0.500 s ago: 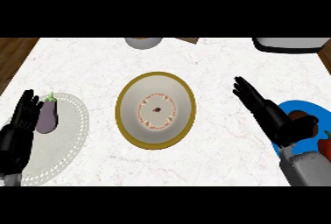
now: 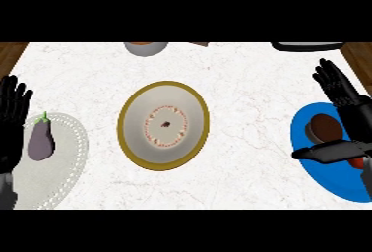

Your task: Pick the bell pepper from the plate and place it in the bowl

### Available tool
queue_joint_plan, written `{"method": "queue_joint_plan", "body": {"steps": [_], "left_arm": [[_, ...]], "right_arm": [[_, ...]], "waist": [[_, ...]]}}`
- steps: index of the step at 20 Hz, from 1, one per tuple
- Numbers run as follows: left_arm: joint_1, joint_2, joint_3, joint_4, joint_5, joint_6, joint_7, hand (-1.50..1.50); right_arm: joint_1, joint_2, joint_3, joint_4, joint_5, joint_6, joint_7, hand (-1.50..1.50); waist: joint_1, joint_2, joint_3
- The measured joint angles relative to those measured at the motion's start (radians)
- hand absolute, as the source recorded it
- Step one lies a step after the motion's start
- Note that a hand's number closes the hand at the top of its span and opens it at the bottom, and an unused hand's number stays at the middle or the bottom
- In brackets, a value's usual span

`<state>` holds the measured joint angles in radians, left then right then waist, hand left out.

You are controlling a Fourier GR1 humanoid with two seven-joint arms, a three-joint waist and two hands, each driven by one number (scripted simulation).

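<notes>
1. Bell pepper point(image 2: 356, 162) – only a small red patch visible, right of the bowl point(image 2: 138, 142) and far from it, on the blue plate point(image 2: 330, 177). Rest hidden under the right robot hand point(image 2: 350, 115); shape and stem not readable.
2. Handling, as a judgement – likely light, hollow, with a stiff but crushable wall and smooth, waxy skin that may slide between fingers. Best taken round the widest part of the body, thumb opposite the fingers; stem too thin to trust.
3. Right robot hand – above the blue plate, fingers straight and pointing away, thumb spread out towards the bowl, just above the red patch. Nothing held.
4. Round brown item point(image 2: 325, 127) on the same plate, on the bowl side of the pepper; kind not determinable. Risk of nudging it during the grasp.
5. Left robot hand point(image 2: 11, 123) – left of the bowl at the view's edge, fingers straight, resting.
6. Eggplant point(image 2: 40, 140) on a white plate point(image 2: 69, 162), left of the bowl; no part in the task.
7. Bowl unoccupied at the centre of the desk point(image 2: 240, 78) – pick not yet made.
</notes>
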<state>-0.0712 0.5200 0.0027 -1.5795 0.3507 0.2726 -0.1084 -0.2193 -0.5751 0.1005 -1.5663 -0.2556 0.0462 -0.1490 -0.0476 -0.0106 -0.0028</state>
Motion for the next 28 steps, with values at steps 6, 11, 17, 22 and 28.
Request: {"method": "queue_joint_plan", "body": {"steps": [6, 11, 17, 22, 28], "left_arm": [[-0.068, 0.004, 0.017, 0.033, 0.017, -0.026, 0.029, 0.0], [-0.082, 0.006, 0.031, 0.055, 0.022, -0.046, 0.031, 0.0], [-0.091, 0.0, 0.039, 0.076, 0.019, -0.061, 0.021, 0.0], [-0.093, -0.006, 0.041, 0.078, 0.014, -0.064, 0.021, 0.0], [-0.113, -0.023, 0.038, 0.087, 0.005, -0.07, 0.027, 0.0]], "right_arm": [[0.229, -0.008, -0.04, -0.14, 0.196, -0.18, -0.171, -1.5], [0.397, -0.132, -0.127, -0.306, 0.286, -0.206, -0.105, -1.5], [0.514, -0.321, -0.285, -0.452, 0.303, -0.123, 0.143, -1.5], [0.612, -0.484, -0.381, -0.512, 0.274, 0.056, 0.288, -1.5], [0.682, -0.587, -0.478, -0.537, 0.23, 0.271, 0.374, -1.5]], "waist": [[0.0, 0.004, 0.002], [0.001, 0.003, 0.001], [0.003, 0.003, -0.001], [0.002, 0.003, -0.001], [0.016, 0.006, 0.0]]}}
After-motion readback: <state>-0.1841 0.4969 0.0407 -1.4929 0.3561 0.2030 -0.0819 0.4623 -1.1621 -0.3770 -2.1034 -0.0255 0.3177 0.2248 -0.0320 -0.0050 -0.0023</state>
